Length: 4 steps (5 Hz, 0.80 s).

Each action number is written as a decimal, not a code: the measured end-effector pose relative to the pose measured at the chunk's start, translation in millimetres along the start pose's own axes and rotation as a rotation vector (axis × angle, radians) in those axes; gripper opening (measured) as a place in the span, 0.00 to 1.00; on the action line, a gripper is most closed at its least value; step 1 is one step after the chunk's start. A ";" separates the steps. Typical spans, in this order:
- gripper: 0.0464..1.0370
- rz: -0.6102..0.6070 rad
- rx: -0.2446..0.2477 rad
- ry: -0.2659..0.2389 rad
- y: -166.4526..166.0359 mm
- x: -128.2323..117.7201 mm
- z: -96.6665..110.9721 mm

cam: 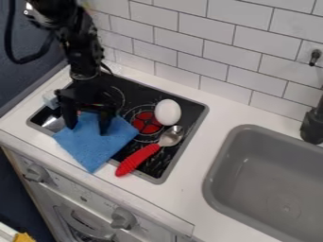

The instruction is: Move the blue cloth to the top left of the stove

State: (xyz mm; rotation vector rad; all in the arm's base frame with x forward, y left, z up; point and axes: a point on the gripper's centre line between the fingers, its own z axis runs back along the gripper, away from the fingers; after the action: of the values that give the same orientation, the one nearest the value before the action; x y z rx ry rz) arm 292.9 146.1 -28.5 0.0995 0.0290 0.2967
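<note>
White tiles [208,42] back the pale surface [224,106], where from the left I see the black tool [87,131] hanging open, its fingers spread over the blue cloth [95,149], which lies askew across the stove's [191,106] front edge. Next comes a red-handled spoon [142,157], its bowl near a white egg [168,112], both on the stove, then the grey sink [252,163] at the far right.

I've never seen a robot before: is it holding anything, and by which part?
Nothing is held: the black two-finger gripper is open, its fingers wide apart at the upper end of the flat blue cloth, not pinching it.
</note>
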 end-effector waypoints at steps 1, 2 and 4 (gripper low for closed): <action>0.96 -0.003 0.006 0.005 1.5 7.3 -4.0; 0.96 -0.008 -0.012 -0.014 0.2 19.9 -4.9; 0.96 -0.022 -0.066 -0.090 -5.7 58.5 -1.3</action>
State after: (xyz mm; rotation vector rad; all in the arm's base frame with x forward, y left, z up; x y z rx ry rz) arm 350.5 157.9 -31.2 0.0467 -0.0686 0.2709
